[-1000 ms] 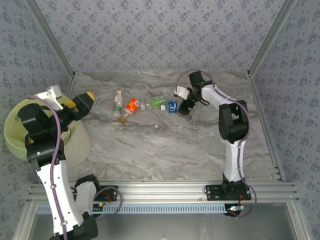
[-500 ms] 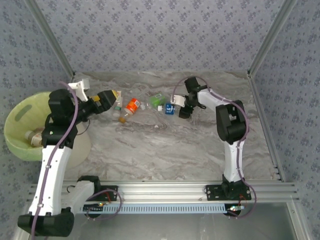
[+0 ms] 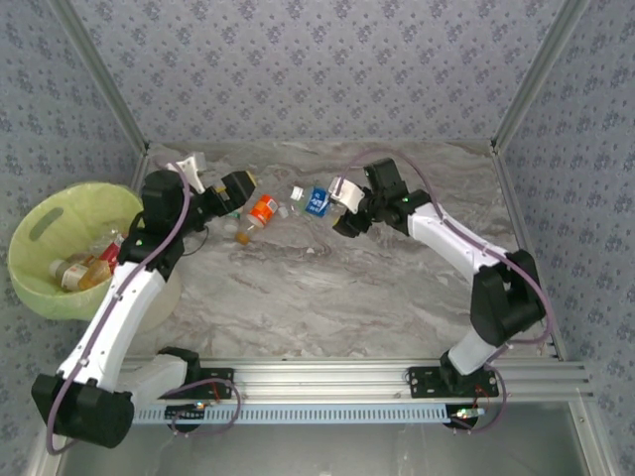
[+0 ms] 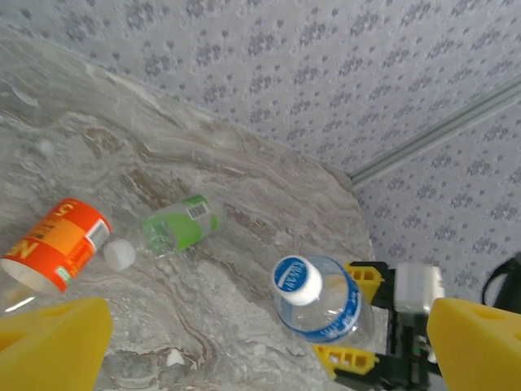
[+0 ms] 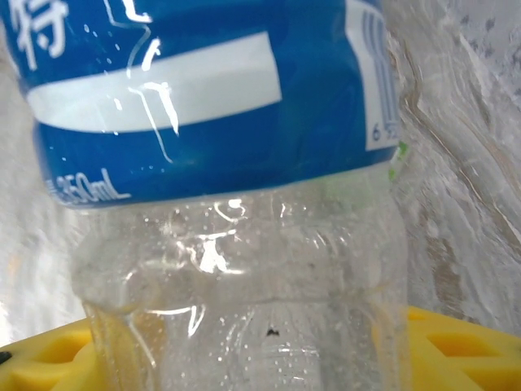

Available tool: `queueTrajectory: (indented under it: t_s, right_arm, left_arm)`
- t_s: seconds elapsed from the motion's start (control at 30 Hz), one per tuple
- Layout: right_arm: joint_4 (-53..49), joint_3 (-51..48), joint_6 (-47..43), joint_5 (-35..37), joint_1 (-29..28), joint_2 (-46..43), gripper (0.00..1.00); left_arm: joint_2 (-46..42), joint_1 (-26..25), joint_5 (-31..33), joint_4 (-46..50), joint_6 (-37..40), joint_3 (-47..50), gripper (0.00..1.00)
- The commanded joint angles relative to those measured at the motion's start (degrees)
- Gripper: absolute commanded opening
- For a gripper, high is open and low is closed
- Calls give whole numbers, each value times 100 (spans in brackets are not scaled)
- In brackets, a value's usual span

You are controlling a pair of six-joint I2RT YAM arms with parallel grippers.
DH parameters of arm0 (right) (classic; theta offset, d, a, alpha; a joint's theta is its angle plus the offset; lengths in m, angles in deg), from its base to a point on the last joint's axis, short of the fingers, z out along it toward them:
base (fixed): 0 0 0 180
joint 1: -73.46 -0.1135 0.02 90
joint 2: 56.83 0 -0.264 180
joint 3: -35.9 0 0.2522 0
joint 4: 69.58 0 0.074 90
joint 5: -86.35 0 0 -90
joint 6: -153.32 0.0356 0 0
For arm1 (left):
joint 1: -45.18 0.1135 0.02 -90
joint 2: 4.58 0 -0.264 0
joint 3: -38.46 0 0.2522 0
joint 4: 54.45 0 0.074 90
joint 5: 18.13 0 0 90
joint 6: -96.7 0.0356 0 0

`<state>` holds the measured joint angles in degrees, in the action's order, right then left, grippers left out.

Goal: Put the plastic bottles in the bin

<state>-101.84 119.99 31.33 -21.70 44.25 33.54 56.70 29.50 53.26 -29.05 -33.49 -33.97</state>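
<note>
My right gripper (image 3: 331, 206) is shut on a clear plastic bottle with a blue label (image 3: 317, 200), its white cap pointing towards the left arm. In the left wrist view that blue-labelled bottle (image 4: 326, 303) sits between the right gripper's yellow fingers (image 4: 343, 358). It also fills most of the right wrist view, where the gripper (image 5: 244, 358) clamps the blue-labelled bottle (image 5: 212, 106). My left gripper (image 3: 239, 187) is open and empty above the table's back left. An orange-labelled bottle (image 3: 263, 208) lies just beside it. A green-labelled bottle (image 4: 181, 226) lies further back. The lime-green bin (image 3: 40, 230) at far left holds several bottles.
The orange-labelled bottle has an orange cap (image 3: 242, 234) at its front end. A white scrap (image 3: 316, 250) lies mid-table. Patterned walls and metal rails (image 3: 516, 109) close in the table. The marble table (image 3: 337, 297) is bare in front of the bottles.
My right gripper closed on the blue-labelled bottle and carried it to the left. My left arm swung from over the bin to the bottles at the table's back left, staying open.
</note>
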Motion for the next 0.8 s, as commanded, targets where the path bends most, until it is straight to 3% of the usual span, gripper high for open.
queueTrajectory:
  t_s: [0.0,0.17,0.33,0.77]
  right_arm:
    - [846,-395,1265,-261,-265,-354,54]
    - [1594,-734,2076,-254,-639,-672,54]
    - [2128,-881,2606,-135,-743,-792,54]
    - [2523,-749,2853,-125,-982,-670,55]
  left_arm:
    - [241,-310,-73,-417,-52,-185,100]
    - [614,-744,180,-459,35,-354,100]
    - [823,-814,488,-399,-23,-439,99]
    - [1347,-875,-112,-427,83,-785,97]
